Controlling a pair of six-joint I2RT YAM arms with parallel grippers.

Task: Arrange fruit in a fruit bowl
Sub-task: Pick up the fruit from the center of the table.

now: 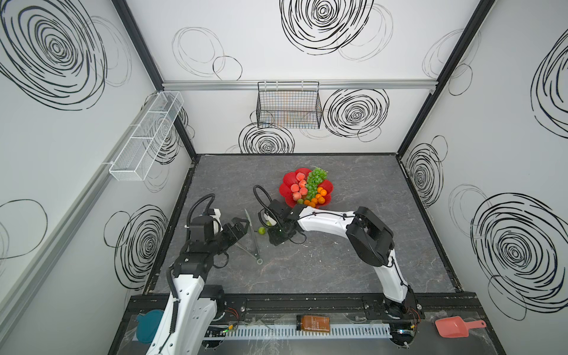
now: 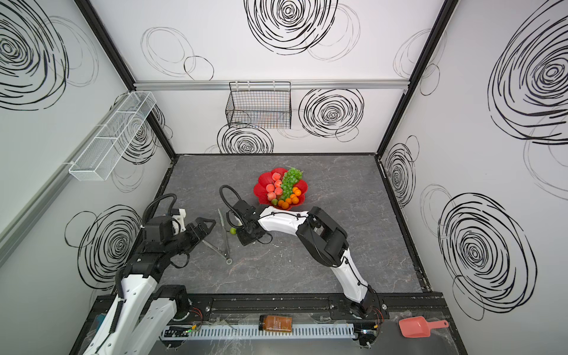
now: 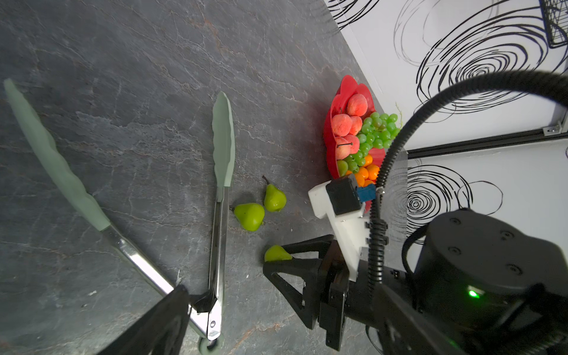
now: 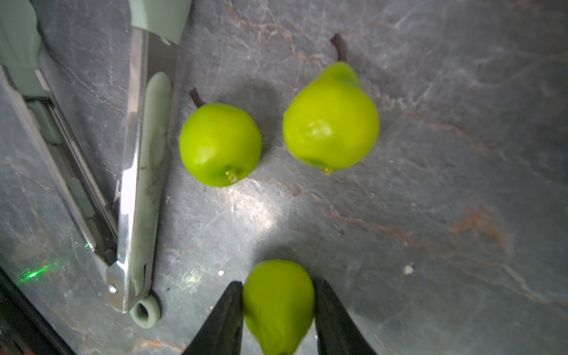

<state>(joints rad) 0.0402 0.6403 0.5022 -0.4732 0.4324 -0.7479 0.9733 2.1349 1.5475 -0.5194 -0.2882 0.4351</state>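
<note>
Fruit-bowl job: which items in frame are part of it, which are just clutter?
Job: fruit bowl, with peaches, grapes, tangerines in it; two loose pears on the table; third pear between the fingers of the right gripper.
Clutter: tongs, black wire basket, white mesh rack, pink scoop, amber jar, teal lid.

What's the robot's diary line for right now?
right gripper: jaws on pear, both sides | loose on table: two pears, tongs | fruit bowl: peaches, grapes, tangerines
</note>
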